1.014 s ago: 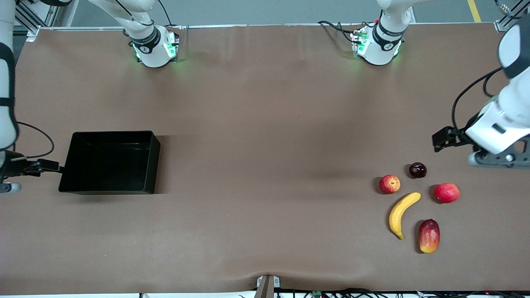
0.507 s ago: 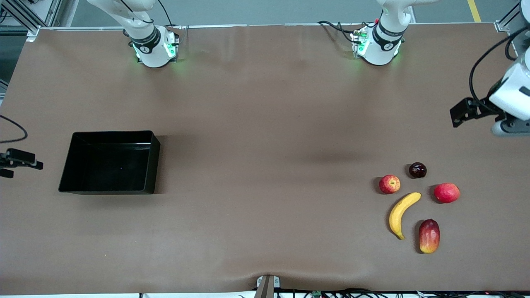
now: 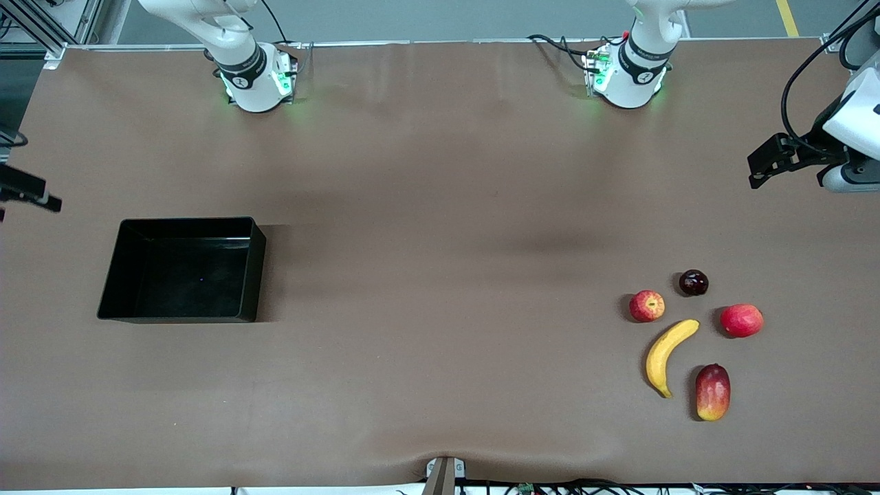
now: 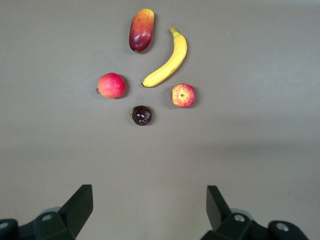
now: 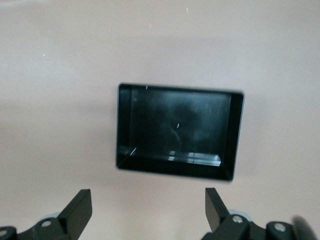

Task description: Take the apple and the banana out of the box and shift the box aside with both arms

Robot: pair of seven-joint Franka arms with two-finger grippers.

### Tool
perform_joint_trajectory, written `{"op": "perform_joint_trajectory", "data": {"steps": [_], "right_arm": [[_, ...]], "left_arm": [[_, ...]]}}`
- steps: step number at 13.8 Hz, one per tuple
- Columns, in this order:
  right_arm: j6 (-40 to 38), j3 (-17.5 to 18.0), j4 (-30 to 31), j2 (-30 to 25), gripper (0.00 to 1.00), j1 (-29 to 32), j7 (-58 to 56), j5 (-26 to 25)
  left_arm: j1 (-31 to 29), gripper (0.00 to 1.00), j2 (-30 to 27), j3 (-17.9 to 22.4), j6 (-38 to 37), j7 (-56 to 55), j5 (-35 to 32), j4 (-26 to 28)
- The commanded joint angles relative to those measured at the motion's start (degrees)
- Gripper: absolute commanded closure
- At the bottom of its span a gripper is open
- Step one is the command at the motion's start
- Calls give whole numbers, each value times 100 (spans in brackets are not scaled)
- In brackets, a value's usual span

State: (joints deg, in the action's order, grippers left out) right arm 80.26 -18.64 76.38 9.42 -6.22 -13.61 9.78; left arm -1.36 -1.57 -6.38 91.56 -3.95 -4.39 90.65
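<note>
The black box [image 3: 182, 275] sits empty toward the right arm's end of the table and also shows in the right wrist view [image 5: 175, 131]. The yellow banana [image 3: 665, 356] and the small streaked red apple [image 3: 647, 306] lie toward the left arm's end. Both also show in the left wrist view, the banana [image 4: 168, 61] and the apple [image 4: 183, 95]. My left gripper [image 3: 760, 165] is open and empty, up in the air over the table's end, apart from the fruits [image 4: 149, 207]. My right gripper [image 3: 38, 194] is open and empty, high off the box's end [image 5: 148, 207].
Beside the banana lie a round red fruit [image 3: 742, 320], a dark plum [image 3: 694, 282] and a red-yellow mango [image 3: 712, 392]. The two arm bases [image 3: 254, 82] stand along the table's edge farthest from the front camera. The brown table [image 3: 440, 240] spreads between box and fruits.
The right gripper has drawn away from the box's end wall and risen. The left gripper has lifted away from the fruits. The box and the fruits have not moved.
</note>
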Motion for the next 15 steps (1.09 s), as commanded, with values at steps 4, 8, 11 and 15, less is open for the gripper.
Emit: {"op": "perform_joint_trajectory", "data": {"steps": [4,8,11,15], "right_arm": [[-1009,-149,298,-704,0,-231,412,-222],[-793,350,930,-1407,0,-108,429,-599],[-608,975,1193,-1496,0,146,570,-1065],[-370,1011,704,-1260,0,708,500,-1014]], "left_arm": [[180,0,-177,41,82,113,105,181],[198,0,-186,-161,12,131,114,155],[198,0,-177,-179,-24,131,132,146],[180,0,-177,-170,-24,324,264,146]]}}
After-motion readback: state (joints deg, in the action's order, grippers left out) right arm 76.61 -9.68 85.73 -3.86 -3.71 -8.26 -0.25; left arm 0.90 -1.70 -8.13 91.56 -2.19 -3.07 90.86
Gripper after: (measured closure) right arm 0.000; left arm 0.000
